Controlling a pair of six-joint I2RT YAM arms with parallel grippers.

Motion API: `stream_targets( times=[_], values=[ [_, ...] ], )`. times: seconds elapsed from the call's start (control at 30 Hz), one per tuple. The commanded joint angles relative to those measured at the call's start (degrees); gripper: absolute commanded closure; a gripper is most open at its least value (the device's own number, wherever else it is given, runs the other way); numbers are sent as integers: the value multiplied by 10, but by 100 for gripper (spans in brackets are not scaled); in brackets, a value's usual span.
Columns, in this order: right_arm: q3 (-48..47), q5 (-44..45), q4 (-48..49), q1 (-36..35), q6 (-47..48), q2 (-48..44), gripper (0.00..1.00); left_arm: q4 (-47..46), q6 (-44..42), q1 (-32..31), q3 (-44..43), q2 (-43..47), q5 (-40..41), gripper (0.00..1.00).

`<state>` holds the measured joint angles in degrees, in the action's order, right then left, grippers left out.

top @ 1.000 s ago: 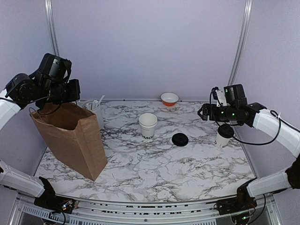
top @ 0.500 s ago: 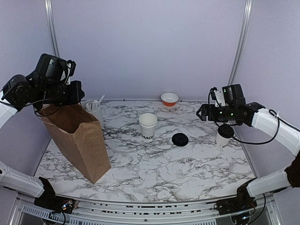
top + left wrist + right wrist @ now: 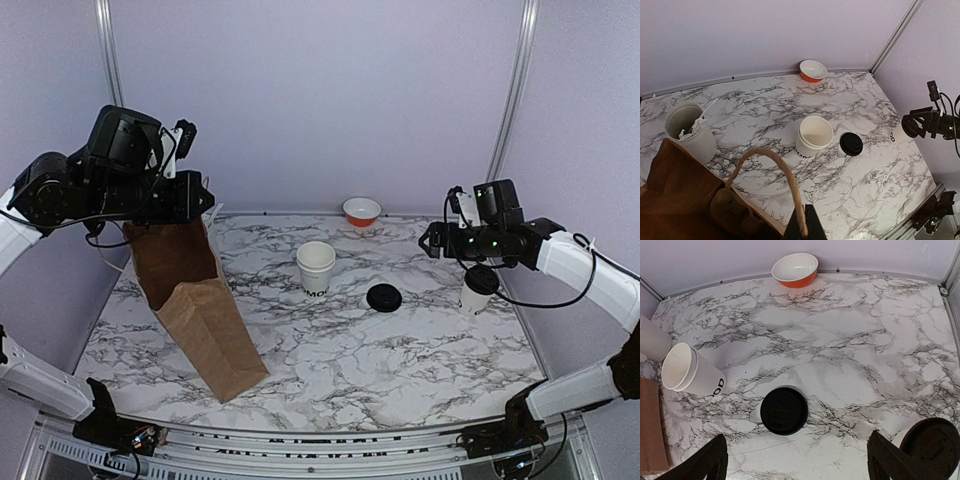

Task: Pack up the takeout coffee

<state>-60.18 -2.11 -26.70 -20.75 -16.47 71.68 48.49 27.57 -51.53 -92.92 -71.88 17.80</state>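
Two paper cups to pack, and both stand on the marble table (image 3: 400,360). The open cup (image 3: 316,267) sits mid-table with dark lettering low on its side. The lidded cup (image 3: 478,288) is out on the right, close under the right arm. A black lid (image 3: 383,297) lies flat between them, nearer the open cup.

I'd call these cups light, thin-walled and easy to crush, and the open one looks ready to tip. Those smooth tapered sides want a gentle pinch high on the wall, just under the stiffer rolled rim. The lid is low, shiny plastic, awkward to get under.

The right gripper (image 3: 796,450) hovers spread wide with nothing between its fingers, the lidded cup just off its right finger. On the left, the left gripper (image 3: 802,229) is clamped on the rope handle (image 3: 780,170) of the brown paper bag (image 3: 200,300), which leans tilted. Far back sit a white tub of utensils (image 3: 690,131) and an orange bowl (image 3: 361,211).
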Motion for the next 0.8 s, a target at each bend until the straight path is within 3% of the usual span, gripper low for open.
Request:
stream_targets(
  times=[0.0,0.77],
  values=[
    [-23,-2,0,-6,-4,0,7,-41,-15,-28,-14,-19,-23,100],
    [-33,31,-10,-60,-12,12,7,-88,-60,-102,-14,-60,-102,100]
  ],
)
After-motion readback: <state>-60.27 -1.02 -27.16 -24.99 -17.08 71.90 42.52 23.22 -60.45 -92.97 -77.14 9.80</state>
